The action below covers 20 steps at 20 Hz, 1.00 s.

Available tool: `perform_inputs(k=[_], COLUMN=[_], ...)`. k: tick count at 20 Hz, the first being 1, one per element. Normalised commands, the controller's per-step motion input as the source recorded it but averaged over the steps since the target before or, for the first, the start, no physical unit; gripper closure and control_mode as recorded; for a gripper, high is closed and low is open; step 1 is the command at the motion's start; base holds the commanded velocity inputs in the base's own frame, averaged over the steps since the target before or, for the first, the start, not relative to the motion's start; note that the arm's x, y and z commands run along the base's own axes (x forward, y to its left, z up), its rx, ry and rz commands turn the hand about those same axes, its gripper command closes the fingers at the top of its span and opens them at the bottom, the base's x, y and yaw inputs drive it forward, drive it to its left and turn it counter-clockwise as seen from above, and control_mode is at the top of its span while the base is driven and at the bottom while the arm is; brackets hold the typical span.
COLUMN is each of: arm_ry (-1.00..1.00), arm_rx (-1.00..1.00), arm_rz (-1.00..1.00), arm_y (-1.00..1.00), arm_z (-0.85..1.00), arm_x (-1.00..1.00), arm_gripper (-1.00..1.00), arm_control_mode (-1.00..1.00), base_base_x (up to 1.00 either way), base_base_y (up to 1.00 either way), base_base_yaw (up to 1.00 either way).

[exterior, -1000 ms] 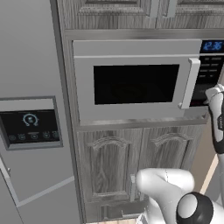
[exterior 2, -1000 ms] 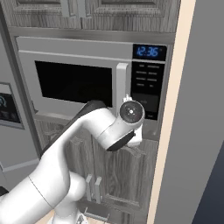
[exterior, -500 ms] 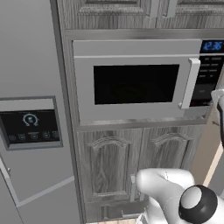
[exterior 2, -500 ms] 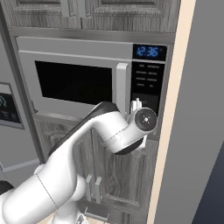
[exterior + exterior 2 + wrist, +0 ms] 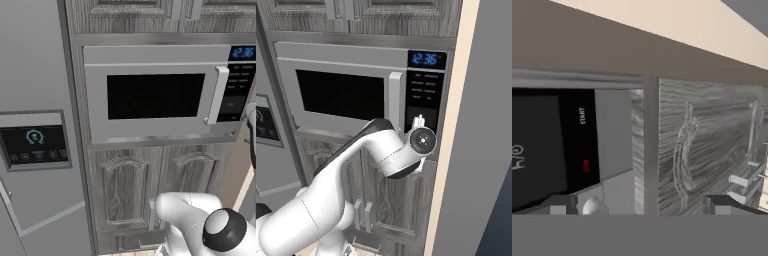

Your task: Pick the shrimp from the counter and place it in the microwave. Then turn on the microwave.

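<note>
The microwave (image 5: 155,95) sits built into the grey wood cabinetry with its door shut, its window black and its pale bar handle (image 5: 218,95) upright. Its black keypad (image 5: 424,97) carries a blue clock. My arm's wrist (image 5: 421,141) hovers just in front of the keypad's lower part. In the hand view my gripper (image 5: 642,206) is open with nothing between its fingertips (image 5: 562,205), close to the keypad (image 5: 577,145), which shows a START label and lies rolled sideways. The shrimp is out of view.
A grey fridge panel with a black dial screen (image 5: 34,142) stands left of the microwave. Wooden cabinet doors (image 5: 150,185) lie below it, with more above. A beige wall edge (image 5: 448,165) runs down close on the right of the keypad.
My wrist has swung to the right, from in front of the door handle to in front of the keypad. The gripper has stayed open and the microwave door shut.
</note>
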Motion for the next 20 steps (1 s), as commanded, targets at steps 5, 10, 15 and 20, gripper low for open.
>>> perform_inputs(k=[5, 10, 15, 20], arm_ry=[-0.01, 0.01, 0.04, 0.00], arm_rx=[0.04, 0.09, 0.14, 0.13], arm_rz=[-0.13, -0.08, -0.02, 0.00], arm_y=[-0.04, -0.08, -0.17, -0.18], arm_z=[-0.09, -0.10, -0.09, -0.07], arm_x=[0.12, 0.21, 0.26, 0.18], arm_gripper=[-1.00, -1.00, -1.00, -1.00], arm_control_mode=[-1.00, -1.00, -1.00, -1.00], base_base_x=[0.00, 0.00, 0.00, 0.00], base_base_y=[0.00, 0.00, 0.00, 0.00], base_base_yaw=[0.00, 0.00, 0.00, 0.00])
